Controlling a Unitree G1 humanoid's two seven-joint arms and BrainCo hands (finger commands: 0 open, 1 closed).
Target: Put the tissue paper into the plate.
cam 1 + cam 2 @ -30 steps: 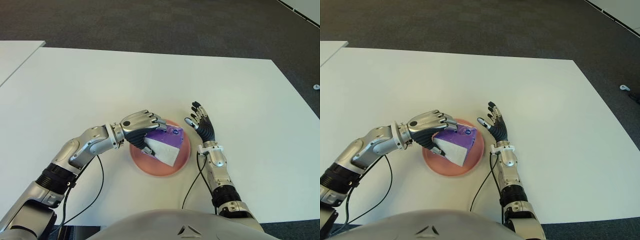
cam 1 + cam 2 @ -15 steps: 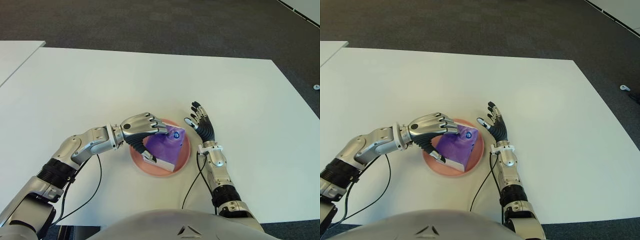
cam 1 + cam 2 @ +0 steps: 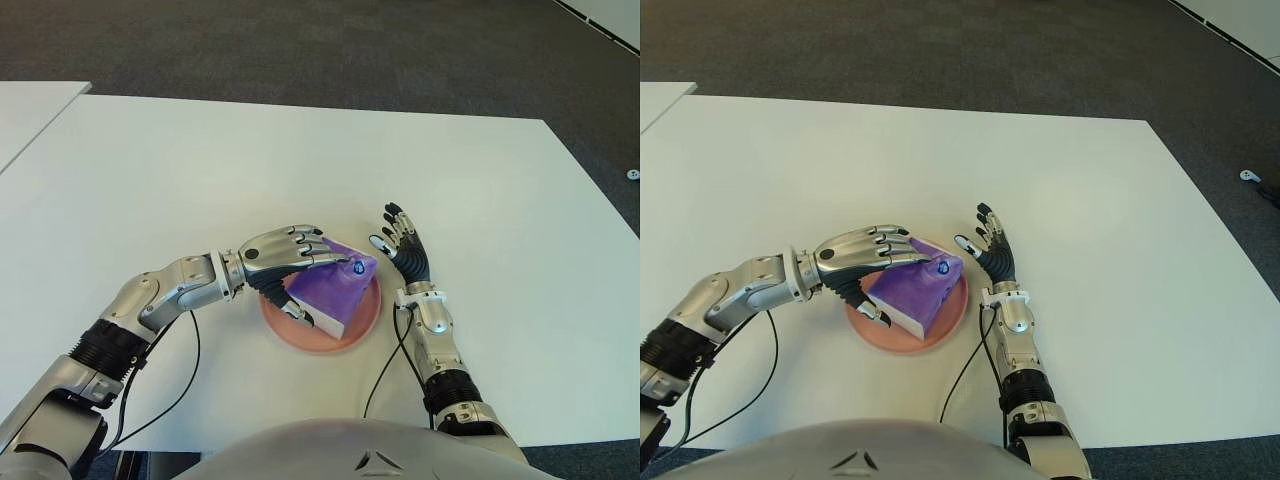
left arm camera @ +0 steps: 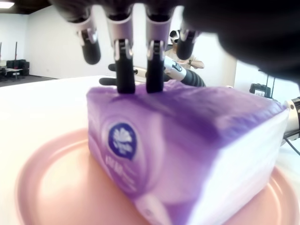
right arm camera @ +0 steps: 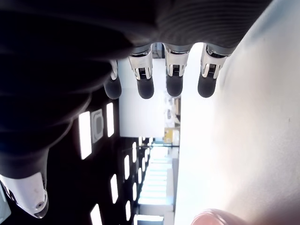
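A purple tissue paper pack (image 3: 336,290) lies in the pink plate (image 3: 366,318), slightly tilted, its white end toward me. My left hand (image 3: 285,262) hovers over the pack from the left. Its fingers (image 4: 124,61) are stretched out, two tips just touching the pack's top (image 4: 187,154), and the thumb (image 3: 299,315) is low beside the pack's near-left edge. Pink plate surface (image 4: 47,173) shows around the pack in the left wrist view. My right hand (image 3: 401,248) stands just right of the plate, fingers spread and holding nothing.
The white table (image 3: 200,170) stretches wide on all sides of the plate. A second white table's corner (image 3: 30,110) shows at the far left. Dark carpet (image 3: 350,50) lies beyond the far edge. Black cables (image 3: 190,370) trail from both arms near the front edge.
The pack went from tilted up in my left hand's grasp to lying flatter in the plate. The left fingers have straightened out over it. The right hand has stayed put.
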